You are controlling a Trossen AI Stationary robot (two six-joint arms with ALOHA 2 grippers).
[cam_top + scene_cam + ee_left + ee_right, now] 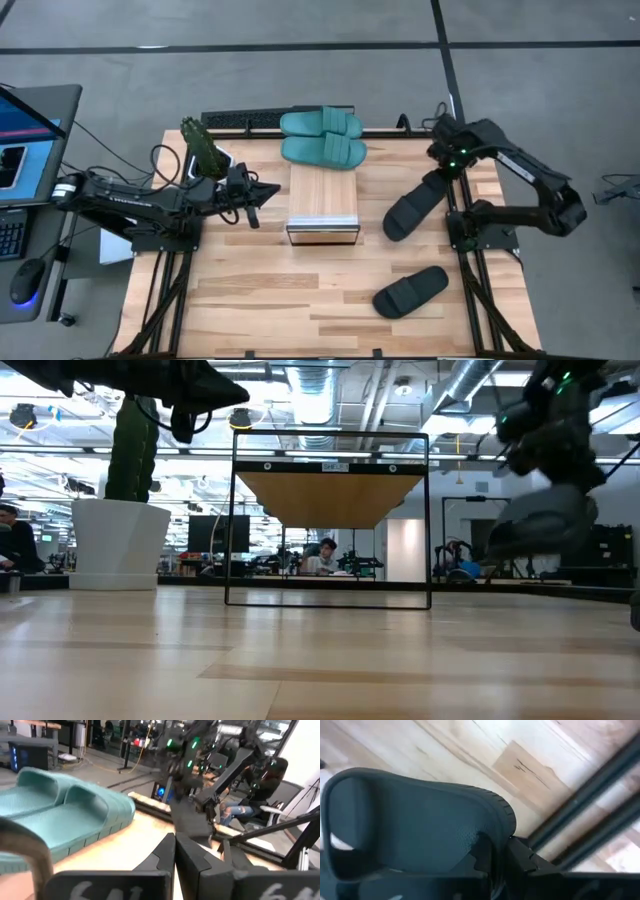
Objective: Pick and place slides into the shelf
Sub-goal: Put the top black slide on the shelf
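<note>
The shelf (pixel 323 205) stands mid-table, its plank top on a thin dark frame (pixel 328 520). Two teal slides (pixel 322 137) lie side by side on the plank top at its far end and show in the left wrist view (pixel 65 815). One black slide (pixel 410 290) lies on the table at the near right. A second black slide (pixel 418 205) hangs from my right gripper (pixel 447 172), right of the shelf. My left gripper (pixel 262 192) is shut, level, left of the shelf, and holds nothing. My right gripper pinches the rim at one end of the black slide (pixel 487 837) between its two fingers, coming from above and pointing down. The slide hangs tilted below the fingers, its free end (pixel 398 225) lower and toward the shelf, clear of the table (pixel 540 525).
A cactus in a white pot (pixel 205 150) stands at the far left, close to the left arm. A dark rail (pixel 240 120) runs along the far edge. A laptop (pixel 30 130) sits off the table's left. Bare wood lies in front of the shelf.
</note>
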